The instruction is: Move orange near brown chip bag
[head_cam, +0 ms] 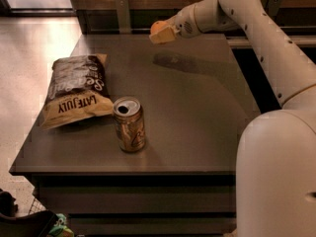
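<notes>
Dark counter (197, 107) holds the brown chip bag (76, 90) at nine o'clock; at twelve the claw (164, 33) clasps the orange (158, 26), probably light, firm, smooth, best pinched across its middle.

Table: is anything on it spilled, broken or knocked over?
No, nothing stands out. The can stands upright beside the bag, and there is no spill on the table. The bag lies flat on the left. The hand holds the orange in the air over the table's far side.
</notes>
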Robot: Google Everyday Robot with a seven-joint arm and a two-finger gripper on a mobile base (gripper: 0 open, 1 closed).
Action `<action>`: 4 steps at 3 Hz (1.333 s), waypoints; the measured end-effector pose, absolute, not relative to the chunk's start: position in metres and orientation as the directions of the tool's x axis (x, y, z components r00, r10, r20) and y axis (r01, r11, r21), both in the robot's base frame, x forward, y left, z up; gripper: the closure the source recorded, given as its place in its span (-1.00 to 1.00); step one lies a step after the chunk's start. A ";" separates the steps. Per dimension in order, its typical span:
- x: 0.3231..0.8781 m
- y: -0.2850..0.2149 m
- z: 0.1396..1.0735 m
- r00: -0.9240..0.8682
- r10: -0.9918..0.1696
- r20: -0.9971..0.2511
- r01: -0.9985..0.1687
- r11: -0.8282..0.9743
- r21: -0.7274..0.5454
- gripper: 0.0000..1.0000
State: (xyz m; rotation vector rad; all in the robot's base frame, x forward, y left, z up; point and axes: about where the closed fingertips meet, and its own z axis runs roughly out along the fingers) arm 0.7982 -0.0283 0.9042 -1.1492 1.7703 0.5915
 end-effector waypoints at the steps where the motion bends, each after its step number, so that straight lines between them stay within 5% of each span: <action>1: 0.741 -0.037 0.937 -0.128 -0.462 -0.878 -0.878 0.464 -0.116 1.00; 3: 0.647 -0.034 0.979 -0.016 -0.347 -0.938 -0.829 0.530 -0.182 1.00; 4: 0.608 0.020 0.888 -0.084 -0.343 -0.936 -0.883 0.460 -0.089 1.00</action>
